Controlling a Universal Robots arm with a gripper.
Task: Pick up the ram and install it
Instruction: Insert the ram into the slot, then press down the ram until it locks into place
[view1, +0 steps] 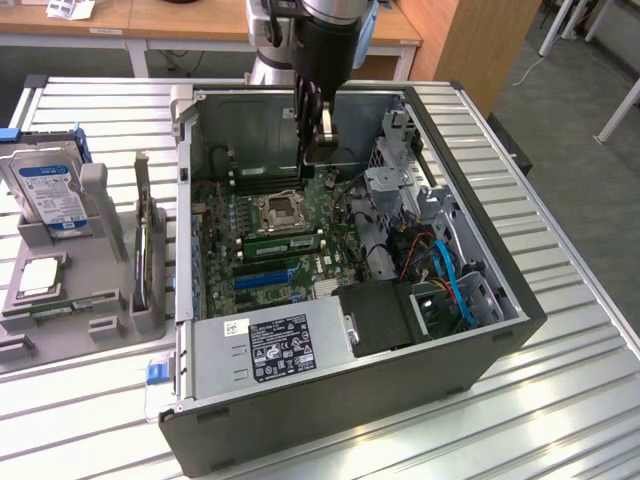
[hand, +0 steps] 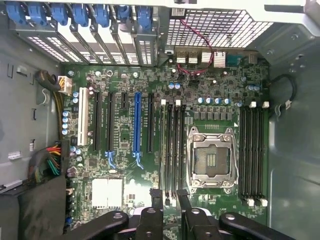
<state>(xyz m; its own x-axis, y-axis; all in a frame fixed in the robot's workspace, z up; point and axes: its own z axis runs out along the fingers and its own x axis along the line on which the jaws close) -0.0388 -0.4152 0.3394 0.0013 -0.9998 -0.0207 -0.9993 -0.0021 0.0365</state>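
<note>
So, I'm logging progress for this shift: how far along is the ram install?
Hard to say how far along: a green ram still lies in the grey tray. In hand: nothing; the end effector hovers open above the motherboard. Left: confirming whether a stick is fully seated, which cannot be told here.

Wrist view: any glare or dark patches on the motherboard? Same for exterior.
Wrist view: motherboard evenly lit, white block washed out, corner below the cable bundle dark. Exterior view: ribbed table throws bright streaks, and the case interior is shaded beneath the gripper.
</note>
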